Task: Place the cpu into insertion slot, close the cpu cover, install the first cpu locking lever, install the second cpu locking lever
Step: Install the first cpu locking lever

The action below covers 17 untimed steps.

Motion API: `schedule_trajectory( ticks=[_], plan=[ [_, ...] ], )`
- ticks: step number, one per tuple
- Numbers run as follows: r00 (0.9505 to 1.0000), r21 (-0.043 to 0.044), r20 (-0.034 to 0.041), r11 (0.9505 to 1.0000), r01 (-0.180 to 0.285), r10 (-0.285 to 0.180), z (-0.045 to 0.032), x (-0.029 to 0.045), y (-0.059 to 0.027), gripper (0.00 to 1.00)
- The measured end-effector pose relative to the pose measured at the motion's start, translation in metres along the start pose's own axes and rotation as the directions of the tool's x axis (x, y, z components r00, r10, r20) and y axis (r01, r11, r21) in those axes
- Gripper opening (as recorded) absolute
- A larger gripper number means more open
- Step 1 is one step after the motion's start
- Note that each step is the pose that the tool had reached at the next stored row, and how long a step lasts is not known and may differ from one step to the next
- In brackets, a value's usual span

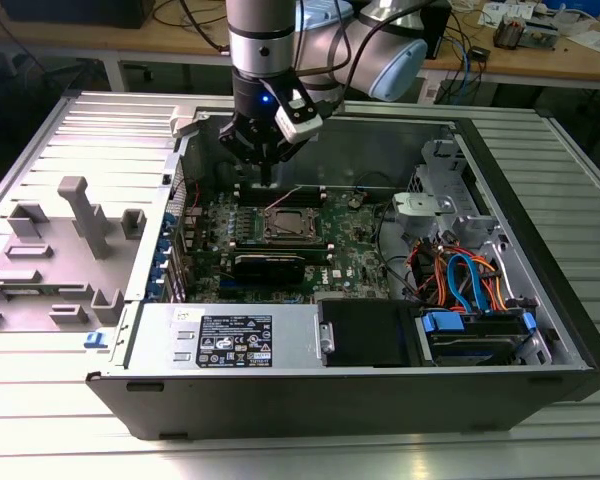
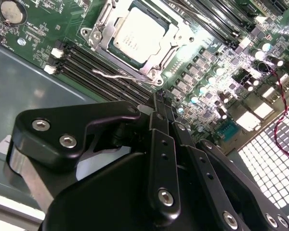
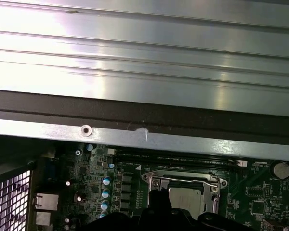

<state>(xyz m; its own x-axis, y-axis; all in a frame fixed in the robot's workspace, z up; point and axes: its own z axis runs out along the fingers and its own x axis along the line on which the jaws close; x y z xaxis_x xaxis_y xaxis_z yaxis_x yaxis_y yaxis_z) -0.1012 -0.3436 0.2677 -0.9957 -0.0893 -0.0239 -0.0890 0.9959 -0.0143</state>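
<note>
Now cpu (image 2: pixel 137 37) seated in insertion slot (image 2: pixel 156 72) — just beyond fingers (image 2: pixel 159 108).

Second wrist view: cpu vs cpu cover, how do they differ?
1. The cpu is a solid square plate; the cpu cover is an open frame with a large window.
2. The cpu is smaller and sits inside that window; the cpu cover rings it.
3. The cpu top looks pale and matte; the cpu cover looks shinier.
Shared: both are silvery metal, squarish, and at the socket on the green board.

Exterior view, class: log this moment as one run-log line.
gripper: shut, empty, above board | cpu: in insertion slot | cpu cover: closed
</note>
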Motion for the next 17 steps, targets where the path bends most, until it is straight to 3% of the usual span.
schedule_trajectory(
  ticks=[17],
  plan=[
    [1.0000,0.0000,0.0000,1.0000,0.000,0.000,0.0000,-0.0014,-0.0001,0.11]
  ],
)
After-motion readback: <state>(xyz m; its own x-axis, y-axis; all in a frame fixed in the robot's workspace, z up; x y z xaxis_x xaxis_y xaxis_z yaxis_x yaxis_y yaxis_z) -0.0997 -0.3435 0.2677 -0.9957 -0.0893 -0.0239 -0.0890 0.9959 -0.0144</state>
